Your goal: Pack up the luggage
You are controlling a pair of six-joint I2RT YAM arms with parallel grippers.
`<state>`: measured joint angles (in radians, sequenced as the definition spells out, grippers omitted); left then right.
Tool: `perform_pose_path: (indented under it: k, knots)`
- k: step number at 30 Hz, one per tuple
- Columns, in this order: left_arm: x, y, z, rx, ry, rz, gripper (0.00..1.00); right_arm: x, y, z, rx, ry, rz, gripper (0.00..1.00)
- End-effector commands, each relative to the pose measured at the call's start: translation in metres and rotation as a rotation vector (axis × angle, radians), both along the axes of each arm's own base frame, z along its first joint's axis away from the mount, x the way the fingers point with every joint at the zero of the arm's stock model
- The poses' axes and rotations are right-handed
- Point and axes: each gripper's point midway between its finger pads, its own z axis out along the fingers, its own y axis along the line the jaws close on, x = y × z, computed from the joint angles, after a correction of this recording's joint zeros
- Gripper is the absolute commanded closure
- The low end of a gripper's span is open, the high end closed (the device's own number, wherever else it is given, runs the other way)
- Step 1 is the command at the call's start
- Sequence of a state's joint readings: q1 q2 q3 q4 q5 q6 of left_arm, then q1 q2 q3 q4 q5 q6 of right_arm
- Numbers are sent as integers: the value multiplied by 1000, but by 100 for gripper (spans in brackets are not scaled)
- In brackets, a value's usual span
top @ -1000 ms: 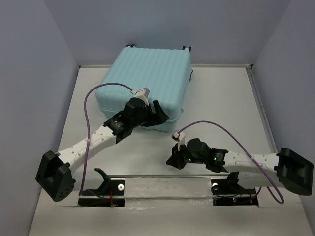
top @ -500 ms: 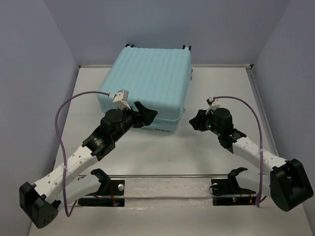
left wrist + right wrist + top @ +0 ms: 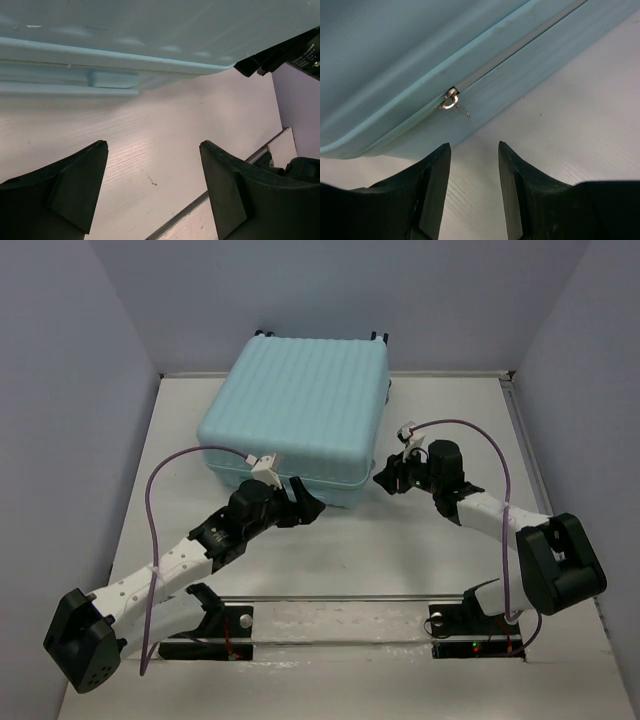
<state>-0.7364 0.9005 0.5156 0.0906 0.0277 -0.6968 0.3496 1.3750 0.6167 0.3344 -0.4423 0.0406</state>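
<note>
At the back-centre of the white table (image 3: 450, 420) – pale aqua ribbed hard-shell suitcase (image 3: 300, 405) lies flat, lid down | step, likely: right gripper (image 3: 473, 146) should centre on small silver zipper pull (image 3: 452, 102) at the front corner, pinch squarely | right: jaws half apart, empty, short of pull | left gripper (image 3: 152, 145): wide, empty – near front edge

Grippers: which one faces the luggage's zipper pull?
The right gripper: the zipper pull lies just ahead of it. The left gripper faces a stretch of the luggage edge with no pull.
</note>
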Motion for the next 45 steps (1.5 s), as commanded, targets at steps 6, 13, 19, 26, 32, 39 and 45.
perform_pose_path:
  k: [6,13,19,26,32,39,45]
  knots:
    - [14,-24,38,-57,-95,-45,16,37,18,46,43,-260,156,50]
    - [20,-27,40,-53,-92,-34,17,40,28,53,81,-321,211,54]
    - [25,-29,42,-38,-89,-25,17,39,37,61,149,-354,275,70]
    - [28,-30,44,-36,-89,-15,18,21,44,75,242,-365,338,93]
    - [39,-41,61,-65,-130,-20,18,10,37,68,296,-248,253,93]
    - [88,-47,87,-17,-223,108,18,-56,48,13,225,-8,151,93]
    - [113,-69,112,-32,-256,98,18,-146,75,-3,188,124,239,93]
